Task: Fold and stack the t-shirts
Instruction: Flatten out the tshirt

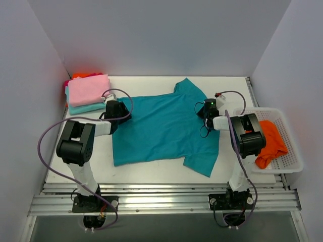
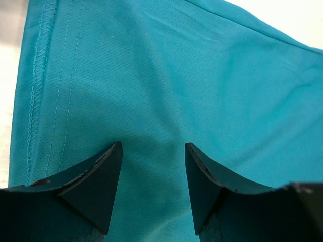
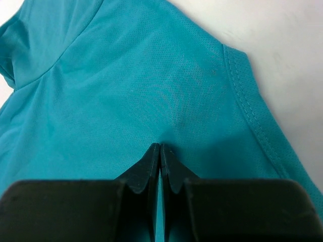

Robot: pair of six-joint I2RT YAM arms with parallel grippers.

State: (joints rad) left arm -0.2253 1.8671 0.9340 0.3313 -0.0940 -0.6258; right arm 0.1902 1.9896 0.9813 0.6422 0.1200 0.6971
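A deep teal t-shirt (image 1: pixel 161 128) lies spread flat in the middle of the table. My left gripper (image 1: pixel 117 112) is down on its left edge, near the stitched hem. In the left wrist view that gripper (image 2: pixel 153 144) is open, with teal cloth (image 2: pixel 176 75) lying under the gap. My right gripper (image 1: pixel 206 112) is at the shirt's right side. In the right wrist view its tips (image 3: pixel 159 146) are pressed together on a pinch of the teal cloth (image 3: pixel 126 85). A folded pink t-shirt (image 1: pixel 88 89) tops a stack at the back left, over a pale aqua one (image 1: pixel 83 107).
A white mesh basket (image 1: pixel 292 151) stands off the table's right edge with a crumpled orange t-shirt (image 1: pixel 270 143) in it. A bit of orange cloth (image 1: pixel 83 75) shows behind the stack. Grey walls close in the back and both sides.
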